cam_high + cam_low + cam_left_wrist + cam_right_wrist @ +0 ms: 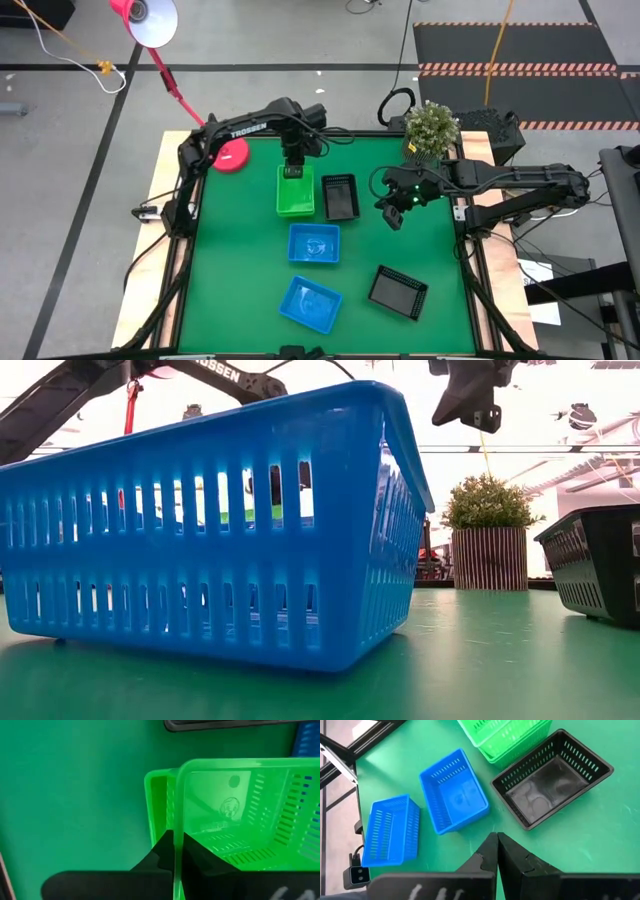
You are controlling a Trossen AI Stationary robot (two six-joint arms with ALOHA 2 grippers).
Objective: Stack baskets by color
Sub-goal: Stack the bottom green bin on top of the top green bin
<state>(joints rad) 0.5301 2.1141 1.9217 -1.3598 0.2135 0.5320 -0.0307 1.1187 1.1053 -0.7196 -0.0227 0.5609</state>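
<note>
green table [230, 300], baskets spread over its middle. green stack [294, 192] toward the far side, left of centre: in the left wrist view two nested rims visible, perhaps more, hard to count. black basket [341, 196] just right of it, apart. far blue basket [314, 243] near of the green stack; near blue basket [310, 304] nearer again, a little left, filling the low view. second black basket [398, 292] near right, well apart from the first.

probably light, thin moulded plastic: stiff at the rolled rim, springy in the slotted walls, smooth and likely slippery. best hold judged to be a short end wall, one finger inside and one outside, pinching just under the rim; easy to tip if lifted from one end only.

left gripper [174, 852] over the far end of the green stack, fingers clamped on the upper basket's end wall, wall edge running up between them. right gripper [497, 851] pressed shut on nothing, hovering right of the far black basket, clear of it, near the potted plant [431, 129].
</note>
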